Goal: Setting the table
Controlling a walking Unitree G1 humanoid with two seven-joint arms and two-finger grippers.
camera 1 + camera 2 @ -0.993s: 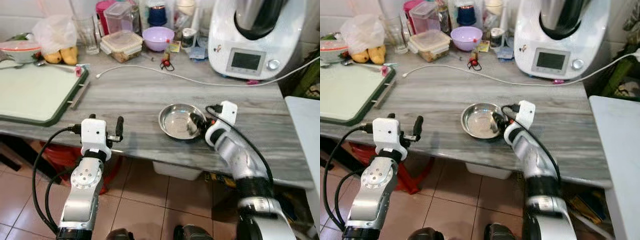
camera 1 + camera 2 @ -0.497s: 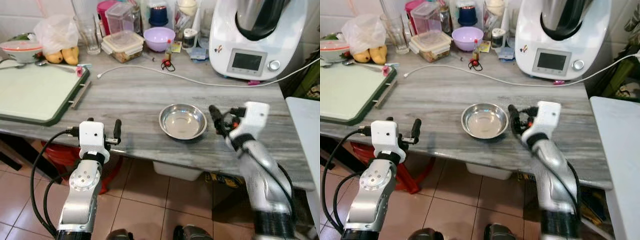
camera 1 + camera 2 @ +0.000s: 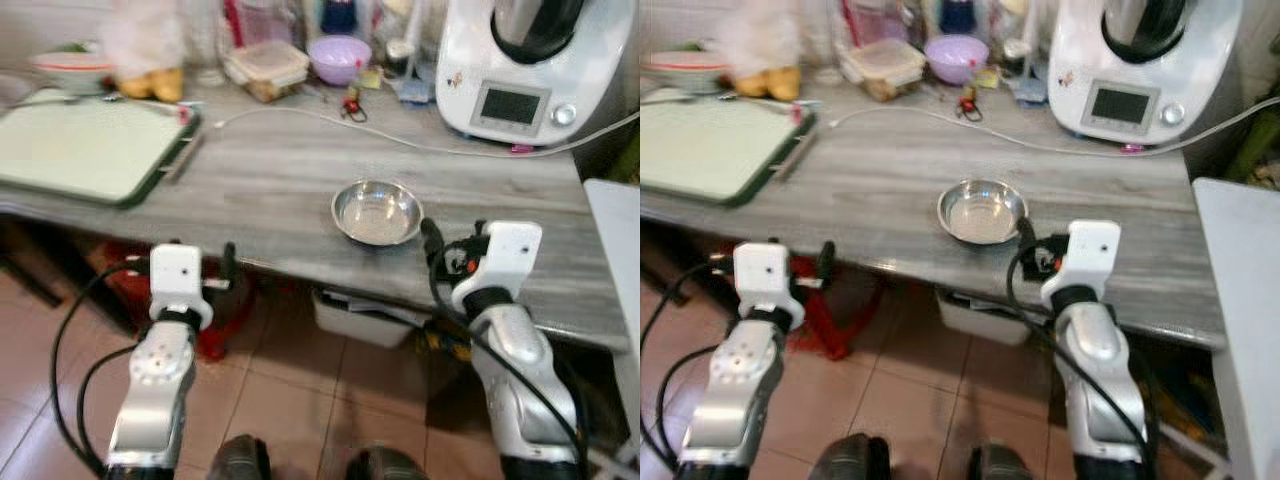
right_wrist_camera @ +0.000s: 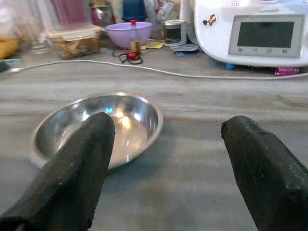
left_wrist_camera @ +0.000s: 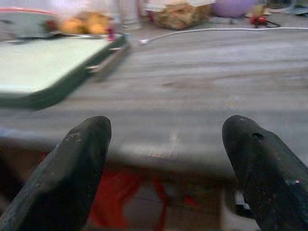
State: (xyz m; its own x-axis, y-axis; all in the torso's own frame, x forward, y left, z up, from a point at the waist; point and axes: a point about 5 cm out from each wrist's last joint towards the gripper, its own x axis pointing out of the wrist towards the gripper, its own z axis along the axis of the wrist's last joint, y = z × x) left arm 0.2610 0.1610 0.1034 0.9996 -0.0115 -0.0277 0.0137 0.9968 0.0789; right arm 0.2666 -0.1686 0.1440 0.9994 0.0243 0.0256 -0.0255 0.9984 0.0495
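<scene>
Grey wood-grain tabletop [image 3: 270, 180] seen from the head camera, with both arms raised before its near edge. One steel bowl [image 3: 377, 211] sits near the front edge, right of centre, upright and empty. One white kitchen machine [image 3: 525, 70] with a grey screen stands at the back right. One white cable [image 3: 400, 140] trails across the tabletop behind the bowl. One green-rimmed tray [image 3: 90, 150] lies at the left. At the back stand one purple bowl [image 3: 340, 58] and one lidded food container [image 3: 265, 65]; further items there are too blurred to count.

Right claw [image 4: 168, 159]: fingers [image 4: 77, 173] spread wide apart, holding nothing, just beside the steel bowl on its right and well above the tabletop; no contact with the bowl's rim.

Left claw [image 5: 168, 168]: fingers [image 5: 72, 168] spread wide apart, empty, held off the front edge of the tabletop, touching nothing.
</scene>
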